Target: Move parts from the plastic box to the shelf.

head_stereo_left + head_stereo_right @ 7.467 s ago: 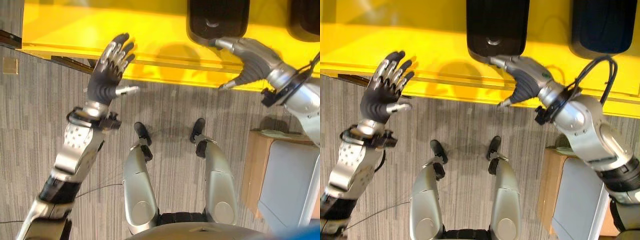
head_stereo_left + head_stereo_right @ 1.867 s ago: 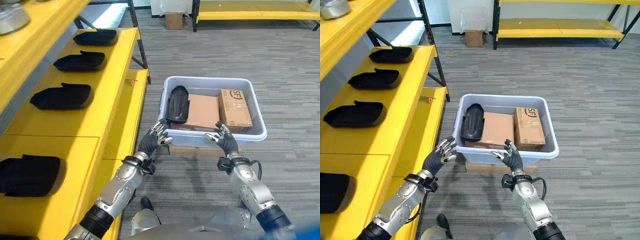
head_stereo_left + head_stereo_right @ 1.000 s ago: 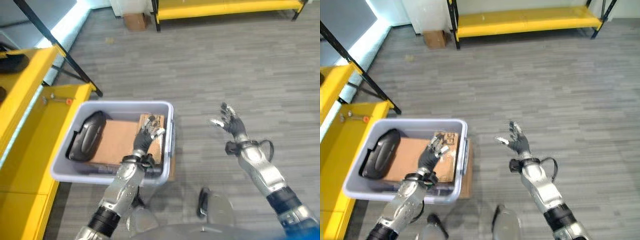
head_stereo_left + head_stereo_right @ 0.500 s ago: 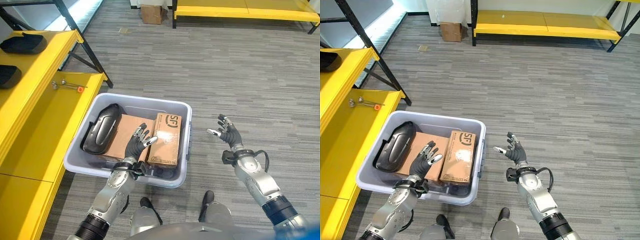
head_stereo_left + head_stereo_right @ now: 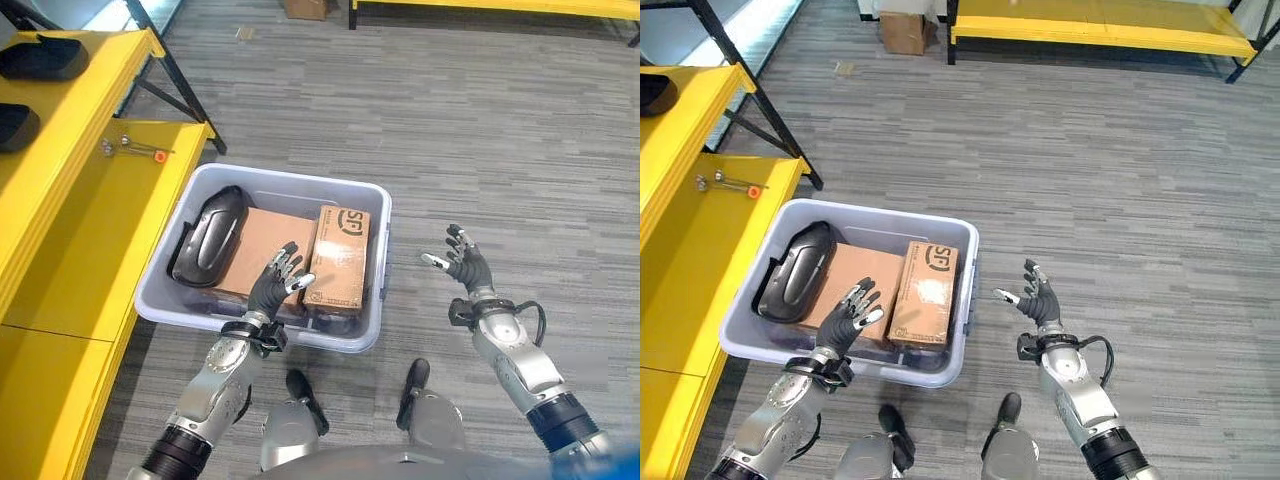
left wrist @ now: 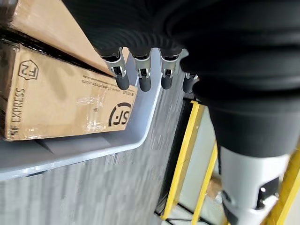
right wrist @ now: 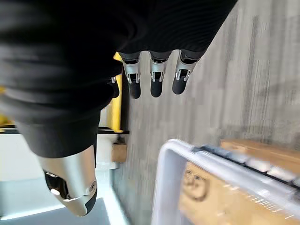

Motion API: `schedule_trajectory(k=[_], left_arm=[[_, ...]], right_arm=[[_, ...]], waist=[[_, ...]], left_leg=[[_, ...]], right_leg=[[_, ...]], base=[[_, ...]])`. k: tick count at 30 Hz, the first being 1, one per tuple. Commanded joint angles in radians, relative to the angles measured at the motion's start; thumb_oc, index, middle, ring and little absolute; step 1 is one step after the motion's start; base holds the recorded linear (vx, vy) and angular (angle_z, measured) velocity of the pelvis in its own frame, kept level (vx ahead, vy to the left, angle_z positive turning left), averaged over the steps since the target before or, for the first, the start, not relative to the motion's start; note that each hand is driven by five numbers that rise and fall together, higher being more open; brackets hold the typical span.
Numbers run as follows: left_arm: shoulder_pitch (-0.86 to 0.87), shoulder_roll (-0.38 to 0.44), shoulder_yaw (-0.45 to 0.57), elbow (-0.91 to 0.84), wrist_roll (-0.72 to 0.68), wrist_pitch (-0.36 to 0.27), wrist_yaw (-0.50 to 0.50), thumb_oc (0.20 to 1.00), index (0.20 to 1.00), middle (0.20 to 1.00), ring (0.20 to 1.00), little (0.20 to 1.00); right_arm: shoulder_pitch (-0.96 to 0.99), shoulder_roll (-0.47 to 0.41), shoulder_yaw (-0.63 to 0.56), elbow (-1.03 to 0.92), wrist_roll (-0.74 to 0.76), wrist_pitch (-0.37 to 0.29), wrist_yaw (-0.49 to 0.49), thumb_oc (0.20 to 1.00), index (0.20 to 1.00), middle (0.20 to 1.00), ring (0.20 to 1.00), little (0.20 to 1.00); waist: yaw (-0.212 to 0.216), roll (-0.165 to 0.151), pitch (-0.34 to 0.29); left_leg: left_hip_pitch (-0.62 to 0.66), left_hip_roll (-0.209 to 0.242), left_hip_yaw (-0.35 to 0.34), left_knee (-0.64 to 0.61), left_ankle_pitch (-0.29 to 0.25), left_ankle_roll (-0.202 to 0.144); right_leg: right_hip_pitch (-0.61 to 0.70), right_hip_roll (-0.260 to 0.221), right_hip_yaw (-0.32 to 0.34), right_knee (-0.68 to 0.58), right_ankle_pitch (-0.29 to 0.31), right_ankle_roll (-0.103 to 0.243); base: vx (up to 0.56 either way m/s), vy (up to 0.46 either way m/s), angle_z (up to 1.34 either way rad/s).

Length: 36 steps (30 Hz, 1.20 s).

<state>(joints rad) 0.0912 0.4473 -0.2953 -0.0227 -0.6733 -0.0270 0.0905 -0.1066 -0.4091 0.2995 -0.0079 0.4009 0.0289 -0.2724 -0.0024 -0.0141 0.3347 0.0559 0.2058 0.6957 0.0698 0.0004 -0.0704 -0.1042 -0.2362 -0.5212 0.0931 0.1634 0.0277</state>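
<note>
- Nearest you, your left hand (image 5: pixel 272 288) hangs spread over the box's (image 5: pixel 372 330) near edge, above the cardboard boxes (image 5: pixel 340 258); your right hand (image 5: pixel 466 268) is spread over bare floor, holding nothing.
- You're at the pick-up step: reach on to the black part (image 5: pixel 210 235) at the box's far left corner.
- The shelf (image 5: pixel 70 215) waits left.
- Since half a second ago the view has shifted slightly; the hands barely moved.

Grey plastic box (image 5: pixel 372 338) on floor, black part (image 5: pixel 208 237) inside beside cardboard cartons (image 5: pixel 340 258), left hand (image 5: pixel 272 288) spread above
</note>
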Motion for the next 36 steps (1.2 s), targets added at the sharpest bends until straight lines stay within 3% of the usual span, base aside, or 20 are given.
schedule_trajectory(k=[1, 3, 8, 11, 13, 14, 18, 19, 22, 25, 26, 27, 28, 30, 31, 32, 34, 36], left_arm=[[-0.004, -0.005, -0.014, -0.114, 0.005, -0.036, 0.053, 1.0, 1.0, 1.0, 1.0, 1.0], [-0.017, -0.011, -0.028, -0.112, -0.028, -0.05, 0.089, 1.0, 1.0, 1.0, 1.0, 1.0], [-0.043, -0.05, -0.035, -0.091, -0.042, -0.072, 0.076, 1.0, 1.0, 1.0, 1.0, 1.0], [-0.038, -0.036, -0.015, -0.104, -0.039, -0.077, 0.054, 1.0, 1.0, 1.0, 1.0, 1.0], [-0.033, -0.019, 0.004, -0.114, -0.035, -0.062, 0.051, 1.0, 1.0, 1.0, 1.0, 1.0], [-0.028, -0.016, 0.02, -0.11, -0.04, -0.061, 0.049, 1.0, 1.0, 1.0, 1.0, 1.0], [-0.021, -0.025, 0.042, -0.122, -0.019, -0.029, 0.046, 1.0, 1.0, 1.0, 1.0, 1.0], [-0.047, -0.035, 0.037, -0.108, -0.005, -0.008, 0.043, 1.0, 1.0, 1.0, 1.0, 1.0], [-0.064, -0.048, 0.033, -0.093, -0.002, 0.004, 0.031, 1.0, 1.0, 1.0, 1.0, 1.0], [-0.082, -0.061, 0.026, -0.067, 0.0, -0.015, 0.025, 1.0, 1.0, 1.0, 1.0, 1.0], [-0.084, -0.062, 0.026, -0.065, 0.0, -0.015, 0.026, 1.0, 1.0, 1.0, 1.0, 1.0], [-0.096, -0.063, 0.02, -0.037, -0.003, -0.015, 0.023, 1.0, 1.0, 1.0, 1.0, 1.0], [-0.095, -0.066, 0.016, -0.025, -0.007, -0.012, 0.028, 1.0, 1.0, 1.0, 1.0, 1.0], [-0.102, -0.071, 0.006, -0.01, 0.001, 0.008, 0.016, 1.0, 1.0, 1.0, 1.0, 1.0], [-0.107, -0.064, -0.01, -0.003, -0.004, 0.018, 0.011, 1.0, 1.0, 1.0, 1.0, 1.0], [-0.107, -0.064, -0.01, -0.003, -0.004, 0.018, 0.011, 1.0, 1.0, 1.0, 1.0, 1.0], [-0.12, -0.058, -0.025, 0.007, -0.011, 0.033, -0.003, 1.0, 1.0, 1.0, 1.0, 1.0], [-0.123, -0.047, -0.045, 0.003, 0.023, 0.024, -0.032, 1.0, 1.0, 1.0, 1.0, 1.0]], right_arm=[[-0.015, -0.038, -0.02, -0.07, -0.04, -0.064, 0.056, 1.0, 1.0, 1.0, 1.0, 1.0], [0.006, -0.06, -0.029, -0.071, -0.032, -0.111, 0.091, 1.0, 1.0, 1.0, 1.0, 1.0], [-0.018, -0.071, -0.012, -0.052, -0.021, -0.16, 0.079, 1.0, 1.0, 1.0, 1.0, 1.0], [-0.044, -0.07, -0.021, -0.026, -0.036, -0.168, 0.084, 1.0, 1.0, 1.0, 1.0, 1.0], [-0.064, -0.063, -0.016, 0.0, -0.044, -0.174, 0.068, 1.0, 1.0, 1.0, 1.0, 1.0], [-0.065, -0.055, -0.013, 0.014, -0.049, -0.171, 0.063, 1.0, 1.0, 1.0, 1.0, 1.0], [-0.049, -0.046, -0.029, 0.026, -0.058, -0.163, 0.064, 1.0, 1.0, 1.0, 1.0, 1.0], [-0.049, -0.051, -0.039, 0.039, -0.05, -0.164, 0.045, 1.0, 1.0, 1.0, 1.0, 1.0], [-0.063, -0.062, -0.042, 0.053, -0.046, -0.172, 0.037, 1.0, 1.0, 1.0, 1.0, 1.0], [-0.101, -0.076, -0.042, 0.068, -0.053, -0.167, 0.045, 1.0, 1.0, 1.0, 1.0, 1.0], [-0.104, -0.077, -0.042, 0.069, -0.052, -0.166, 0.045, 1.0, 1.0, 1.0, 1.0, 1.0], [-0.107, -0.086, -0.049, 0.055, -0.047, -0.144, 0.046, 1.0, 1.0, 1.0, 1.0, 1.0], [-0.1, -0.088, -0.053, 0.052, -0.049, -0.129, 0.038, 1.0, 1.0, 1.0, 1.0, 1.0], [-0.09, -0.089, -0.056, 0.06, -0.025, -0.125, 0.017, 1.0, 1.0, 1.0, 1.0, 1.0], [-0.072, -0.082, -0.066, 0.068, -0.023, -0.137, 0.004, 1.0, 1.0, 1.0, 1.0, 1.0], [-0.072, -0.082, -0.066, 0.068, -0.023, -0.137, 0.004, 1.0, 1.0, 1.0, 1.0, 1.0], [-0.059, -0.075, -0.083, 0.097, -0.02, -0.13, -0.015, 1.0, 1.0, 1.0, 1.0, 1.0], [-0.045, -0.063, -0.109, 0.131, -0.028, -0.152, -0.03, 1.0, 1.0, 1.0, 1.0, 1.0]], waist=[[-0.005, -0.005, -0.012], [-0.041, -0.026, -0.001], [-0.055, -0.002, 0.004], [-0.058, 0.012, 0.008], [-0.039, 0.022, 0.017], [-0.029, 0.023, 0.019], [-0.033, 0.015, 0.0], [-0.03, 0.012, -0.016], [-0.027, 0.012, -0.027], [-0.024, 0.005, -0.036], [-0.025, 0.004, -0.037], [-0.043, 0.01, -0.036], [-0.049, 0.01, -0.039], [-0.06, 0.011, -0.039], [-0.066, 0.017, -0.035], [-0.066, 0.017, -0.035], [-0.073, 0.022, -0.027], [-0.069, 0.024, -0.016]], left_leg=[[-0.037, -0.035, -0.075, 0.021, -0.024, 0.026], [-0.102, -0.015, -0.095, 0.079, -0.028, 0.004], [-0.133, -0.007, -0.08, 0.09, -0.007, -0.014], [-0.132, -0.037, -0.045, 0.149, -0.055, 0.011], [-0.174, -0.048, -0.073, 0.234, -0.077, 0.015], [-0.193, -0.022, -0.094, 0.302, -0.079, 0.014], [-0.148, 0.054, -0.118, 0.306, -0.094, 0.019], [-0.119, 0.129, -0.17, 0.269, -0.038, -0.016], [-0.096, 0.196, -0.221, 0.266, 0.032, -0.056], [-0.095, 0.242, -0.307, 0.29, 0.074, -0.07], [-0.098, 0.244, -0.31, 0.293, 0.075, -0.071], [-0.099, 0.295, -0.304, 0.28, 0.111, -0.083], [-0.09, 0.306, -0.286, 0.275, 0.104, -0.084], [-0.072, 0.299, -0.251, 0.269, 0.075, -0.079], [-0.08, 0.273, -0.238, 0.264, 0.039, -0.069], [-0.08, 0.273, -0.238, 0.264, 0.039, -0.069], [-0.076, 0.22, -0.211, 0.238, -0.031, -0.045], [-0.071, 0.141, -0.21, 0.188, -0.088, -0.007]], right_leg=[[0.067, 0.076, -0.008, 0.046, -0.216, 0.083], [0.094, 0.126, 0.089, -0.071, -0.184, 0.069], [0.1, 0.13, 0.115, -0.103, -0.177, 0.066], [0.101, 0.126, 0.103, -0.091, -0.189, 0.053], [0.104, 0.134, 0.106, -0.055, -0.218, 0.034], [0.111, 0.143, 0.111, -0.028, -0.25, 0.011], [0.093, 0.139, 0.111, 0.043, -0.298, -0.01], [0.056, 0.123, 0.097, 0.099, -0.328, -0.019], [0.021, 0.108, 0.099, 0.143, -0.351, -0.03], [-0.048, 0.066, 0.14, 0.248, -0.389, -0.033], [-0.055, 0.062, 0.142, 0.258, -0.393, -0.033], [-0.097, 0.029, 0.157, 0.336, -0.419, -0.033], [-0.108, 0.009, 0.157, 0.363, -0.428, -0.027], [-0.108, -0.016, 0.167, 0.373, -0.424, -0.009], [-0.101, -0.026, 0.172, 0.363, -0.408, 0.015], [-0.101, -0.026, 0.172, 0.363, -0.408, 0.015], [-0.089, -0.054, 0.173, 0.339, -0.367, 0.061], [-0.064, -0.114, 0.177, 0.287, -0.287, 0.136]], base=[[0.09, -0.075, -1.26], [0.04, -0.138, -0.71], [-0.03, -0.101, -0.07], [-0.02, -0.067, 0.07], [0.0, -0.097, 0.1], [0.07, -0.064, 0.05], [0.04, 0.103, -0.05], [-0.02, 0.223, -0.1], [-0.04, 0.277, -0.03], [-0.05, 0.403, -0.27], [-0.07, 0.73, -0.54], [-0.03, 0.664, -0.45], [-0.02, 0.781, -0.31], [0.01, 0.504, -0.01], [0.01, 0.367, 0.31], [0.0, 0.411, 0.39], [-0.01, 0.482, 0.35], [0.0, 0.525, 0.26]])
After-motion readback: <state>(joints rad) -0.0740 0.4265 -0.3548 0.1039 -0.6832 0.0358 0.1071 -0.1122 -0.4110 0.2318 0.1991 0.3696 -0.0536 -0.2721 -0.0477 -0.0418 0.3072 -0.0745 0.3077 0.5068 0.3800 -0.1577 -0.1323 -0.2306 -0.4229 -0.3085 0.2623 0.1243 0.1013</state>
